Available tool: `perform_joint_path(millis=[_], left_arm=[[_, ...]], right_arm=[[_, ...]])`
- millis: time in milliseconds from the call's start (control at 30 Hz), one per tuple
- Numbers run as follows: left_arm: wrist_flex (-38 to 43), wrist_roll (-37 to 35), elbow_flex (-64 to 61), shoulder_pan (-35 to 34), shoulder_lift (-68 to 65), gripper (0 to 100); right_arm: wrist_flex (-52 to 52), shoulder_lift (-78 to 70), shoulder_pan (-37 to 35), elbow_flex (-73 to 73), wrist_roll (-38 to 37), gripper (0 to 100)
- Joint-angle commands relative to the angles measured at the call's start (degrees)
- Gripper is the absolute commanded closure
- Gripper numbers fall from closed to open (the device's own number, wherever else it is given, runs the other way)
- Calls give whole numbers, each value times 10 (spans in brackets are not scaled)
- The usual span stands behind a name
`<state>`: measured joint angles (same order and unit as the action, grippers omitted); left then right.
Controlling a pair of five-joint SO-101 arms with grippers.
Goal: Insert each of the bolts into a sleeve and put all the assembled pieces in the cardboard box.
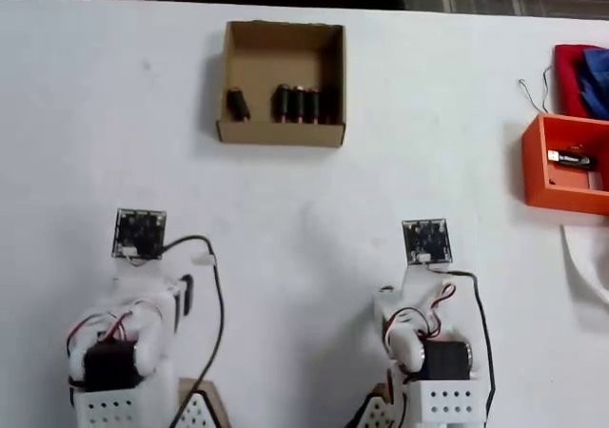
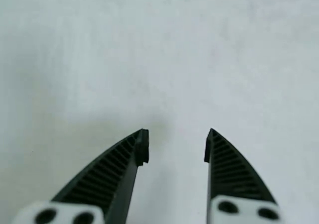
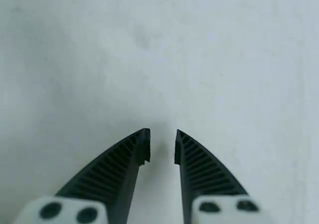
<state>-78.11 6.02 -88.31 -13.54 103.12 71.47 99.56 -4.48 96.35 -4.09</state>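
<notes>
Pieces (image 1: 297,104) lie in the box (image 1: 283,133), far on the table (image 1: 400,190), left of centre: one alone (image 1: 238,105) by the left wall and a tight row toward the right wall. I see no loose bolt or sleeve on the table, so I judge the job done or nearly so.

Both arms sit at the near edge. My left gripper (image 2: 175,147) is released, jaws well apart over bare table. My right gripper (image 3: 162,147) is also empty, its jaws only narrowly parted.

My worry is a false finish: from above I cannot tell whether every bolt is seated in its sleeve, or exactly how many are in the row. Going back in to check has its own risk. The box looks light, so a finger catching its wall could shove it, and nudging the row could roll pieces apart or work a loose bolt out.
</notes>
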Motion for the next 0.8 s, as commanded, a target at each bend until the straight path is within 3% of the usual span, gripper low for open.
perform_joint_path(millis=[0, 767], left_arm=[[30, -3, -67, 4, 15, 796], [42, -4, -87, 5, 15, 793]], right_arm=[[-9, -3, 0, 4, 2, 925], [-9, -3, 0, 4, 4, 925]])
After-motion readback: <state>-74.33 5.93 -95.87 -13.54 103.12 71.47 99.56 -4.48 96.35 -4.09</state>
